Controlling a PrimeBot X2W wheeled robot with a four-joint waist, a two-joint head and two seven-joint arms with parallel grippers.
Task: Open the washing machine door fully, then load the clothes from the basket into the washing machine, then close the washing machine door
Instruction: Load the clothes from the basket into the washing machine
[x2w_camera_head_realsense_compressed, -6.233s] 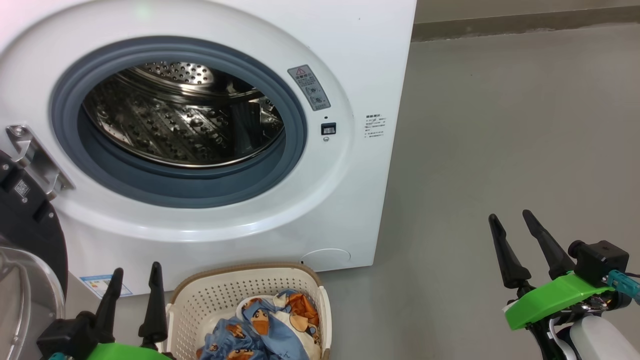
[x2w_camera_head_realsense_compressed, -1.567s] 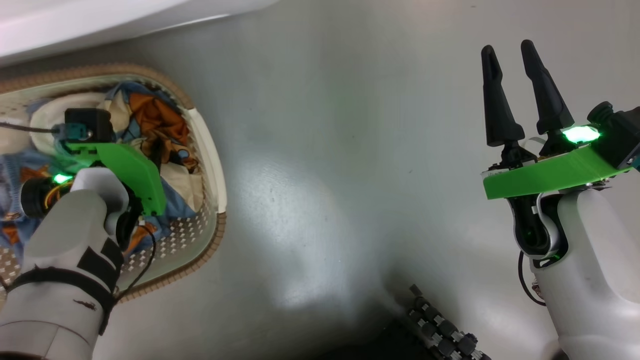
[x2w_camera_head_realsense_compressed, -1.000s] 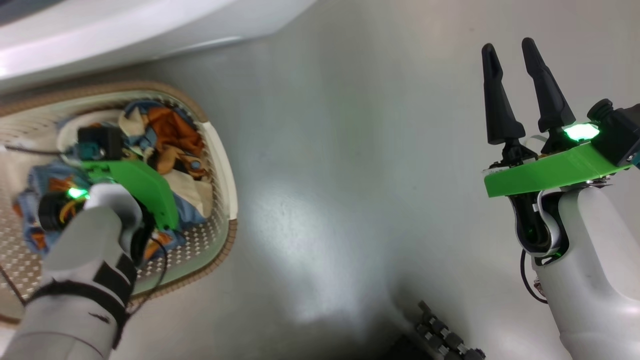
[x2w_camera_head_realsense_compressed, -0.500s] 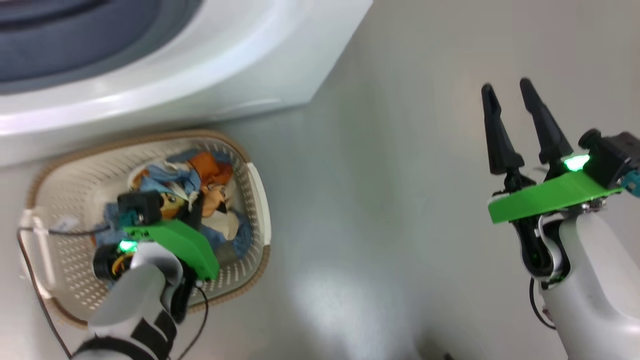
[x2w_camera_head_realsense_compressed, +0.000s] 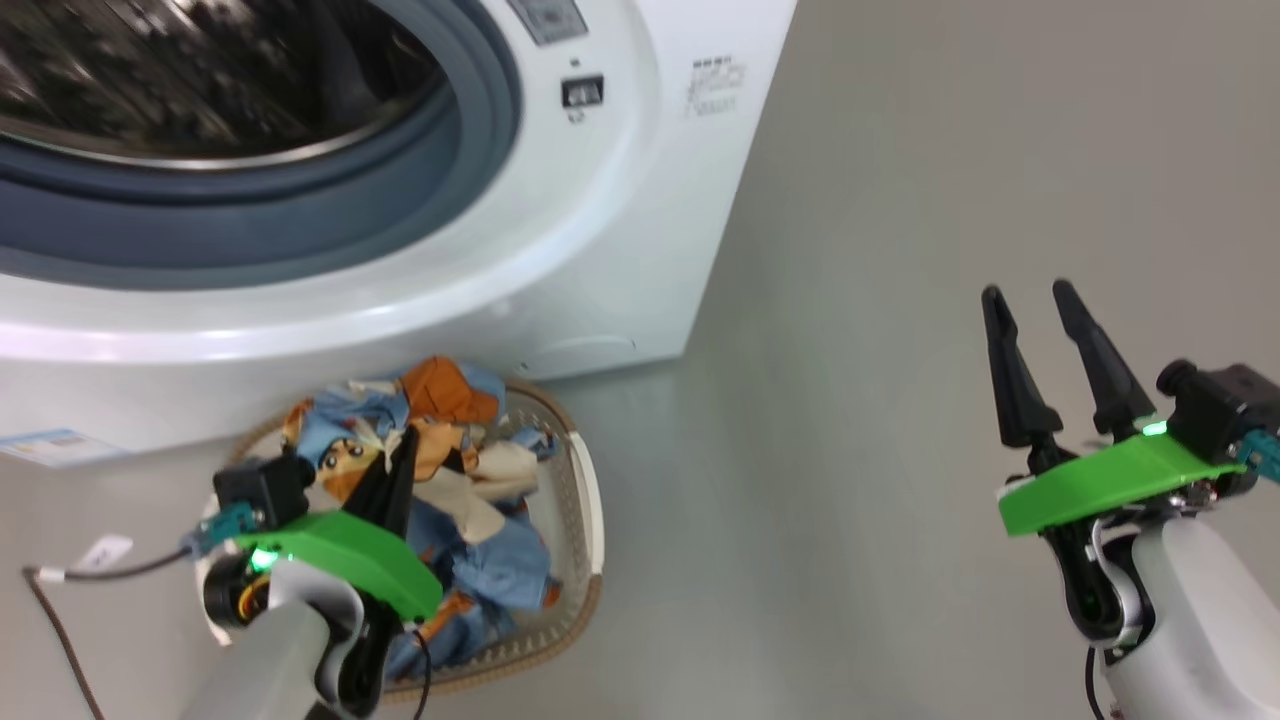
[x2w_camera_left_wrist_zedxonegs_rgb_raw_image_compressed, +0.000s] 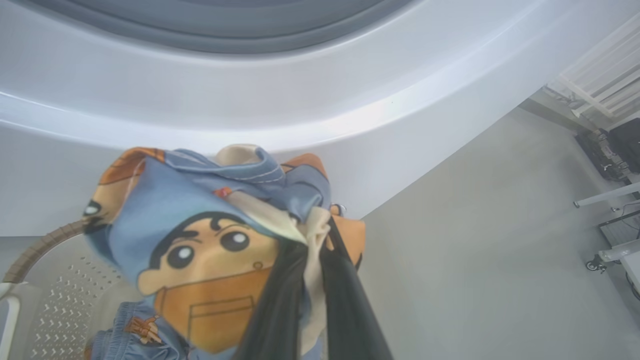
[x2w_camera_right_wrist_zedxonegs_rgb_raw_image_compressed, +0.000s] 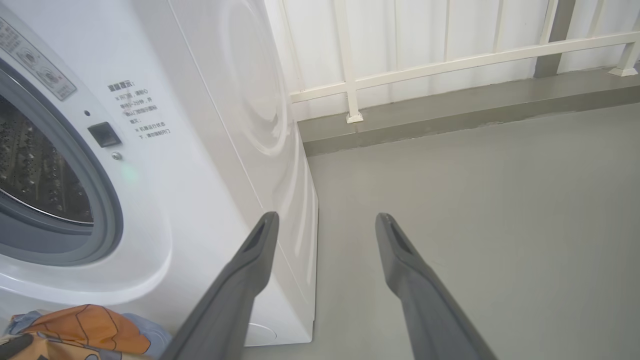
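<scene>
Head view, looking down at a grey floor (x2w_camera_head_realsense_compressed: 850, 400): the washing machine (x2w_camera_head_realsense_compressed: 560, 250), a white front-loader, filled the frame from 9 to 12 o'clock. Its round opening stood uncovered, with the steel drum (x2w_camera_head_realsense_compressed: 200, 80) and grey-blue rubber ring (x2w_camera_head_realsense_compressed: 300, 210) in sight, so the door appeared to be open already. The visible part of the drum was blurred but looked bare of cloth. A small blue label (x2w_camera_head_realsense_compressed: 50, 445) sat low on the machine at 9 o'clock.

At 7 o'clock, just in front of the machine, the cream basket (x2w_camera_head_realsense_compressed: 585, 500) with its brown rim stood on the floor. The clothes (x2w_camera_head_realsense_compressed: 470, 480), light blue with orange-brown cartoon prints and some white, were heaped in it and bunched up above the rim.

The left claw (x2w_camera_head_realsense_compressed: 395, 480) was closed, its two dark fingers pinching a fold of that bundle; the left wrist view showed the cloth squeezed between them, below the machine's white front. The right claw (x2w_camera_head_realsense_compressed: 1025, 290), at 4 o'clock and well apart from the basket, was spread open and held nothing.

Loading seemed to be at its start: the pinched bundle had yet to reach the drum, and closing the door was also left to do.
</scene>
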